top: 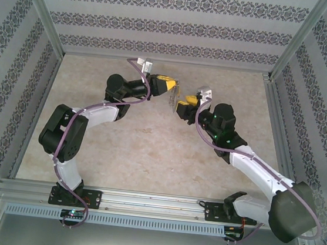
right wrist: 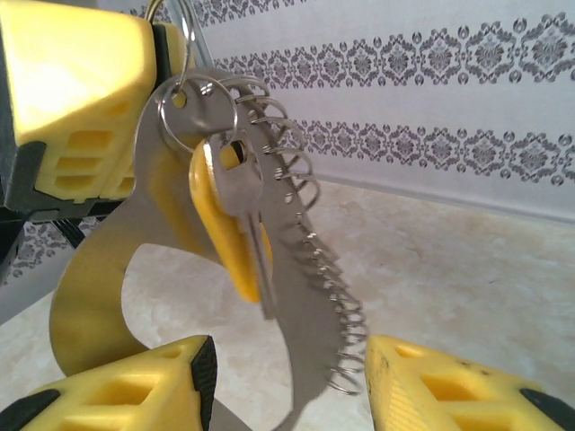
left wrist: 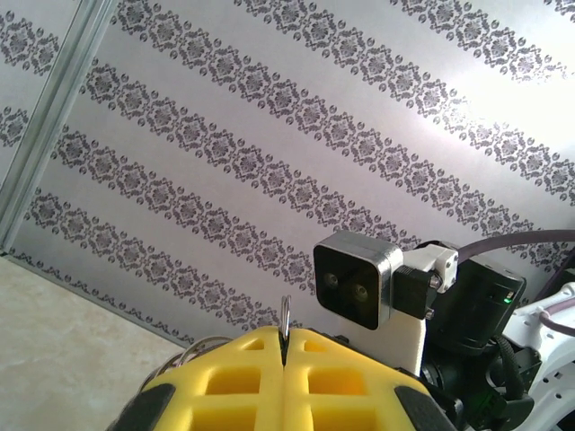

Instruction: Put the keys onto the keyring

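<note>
Jaws of left gripper (left wrist: 284, 348) pinch keyring (right wrist: 293, 316); jaws of right gripper (right wrist: 292, 377) spread just short of it, key (right wrist: 236, 208) seemingly threaded on.

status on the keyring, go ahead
Left gripper shut on keyring, off the table. Right gripper open just short of its lower end. Key dangles alongside. Nothing blocking.
</note>
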